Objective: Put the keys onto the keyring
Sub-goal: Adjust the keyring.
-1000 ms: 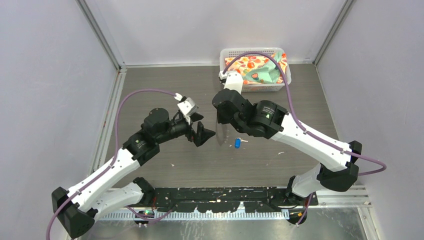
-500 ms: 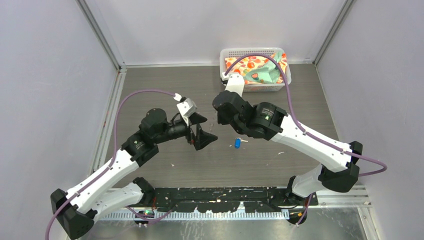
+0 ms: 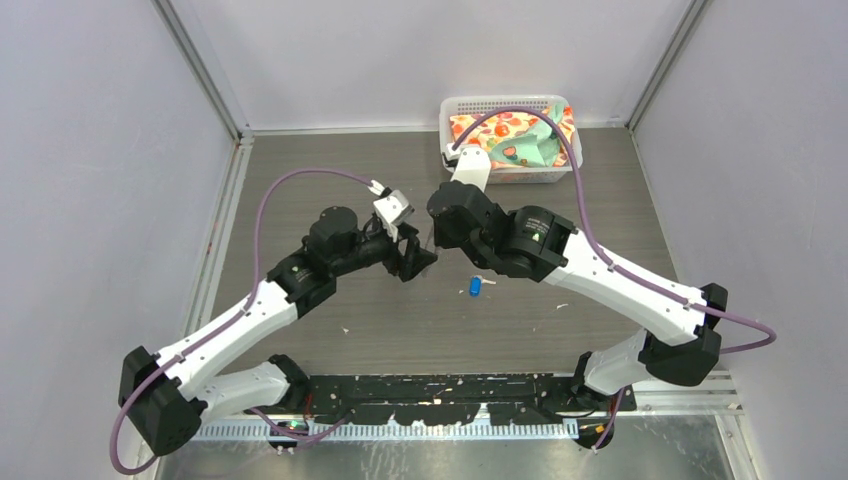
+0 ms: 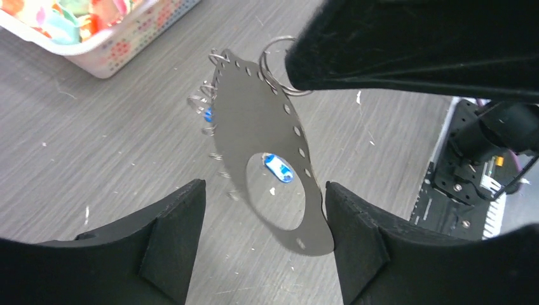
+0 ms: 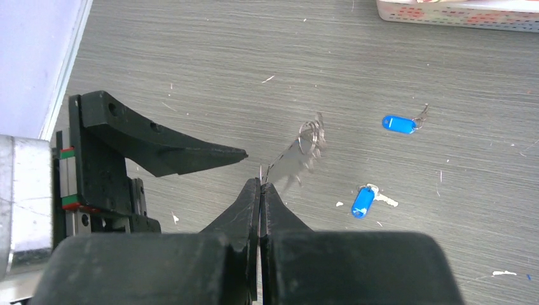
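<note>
The keyring is a thin flat grey plate with one big hole, small holes along its rim and little wire rings on it. My right gripper is shut on its edge and holds it upright above the table. Around its lower end stands my left gripper, open, the plate close to the right finger. Two blue-headed keys lie on the table beyond the right gripper. One key shows in the top view, and one through the plate's hole.
A white plastic basket full of coloured packets stands at the back of the table, right of centre. Small white specks litter the grey wood-grain tabletop. The black base rail runs along the near edge.
My left arm has shifted slightly right and down, its gripper close to the right gripper and around the keyring, and its jaws have narrowed a little. The right arm and the keys have stayed put.
</note>
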You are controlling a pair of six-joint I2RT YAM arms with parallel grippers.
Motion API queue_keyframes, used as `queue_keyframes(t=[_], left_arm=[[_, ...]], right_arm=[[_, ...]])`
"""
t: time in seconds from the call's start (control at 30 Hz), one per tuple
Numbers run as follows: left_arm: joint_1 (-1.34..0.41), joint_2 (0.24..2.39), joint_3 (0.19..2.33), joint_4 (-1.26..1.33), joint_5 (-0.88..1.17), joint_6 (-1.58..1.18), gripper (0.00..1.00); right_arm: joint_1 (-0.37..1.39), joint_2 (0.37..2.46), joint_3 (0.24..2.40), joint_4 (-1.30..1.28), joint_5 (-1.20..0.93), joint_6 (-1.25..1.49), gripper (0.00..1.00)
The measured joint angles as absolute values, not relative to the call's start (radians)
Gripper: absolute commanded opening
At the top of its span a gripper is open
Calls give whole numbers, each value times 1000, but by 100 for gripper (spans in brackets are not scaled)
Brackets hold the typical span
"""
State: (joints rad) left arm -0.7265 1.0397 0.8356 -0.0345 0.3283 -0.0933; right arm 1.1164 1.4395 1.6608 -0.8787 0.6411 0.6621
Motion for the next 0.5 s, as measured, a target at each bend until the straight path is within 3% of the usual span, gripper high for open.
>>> queue_keyframes(t=[0.13,0.3,0.5], left_arm=[[-727,1037,849,-33,290,-85,44],[-727,1014,849,-32,291,-47,3],[-730,990,836,-14,315,64,1]], right_arm=[[1116,1431,1655,-873,636,662,1],[1116,1424,1643,-867,617,662,1],[1110,1394,1631,-876,568,666,1]])
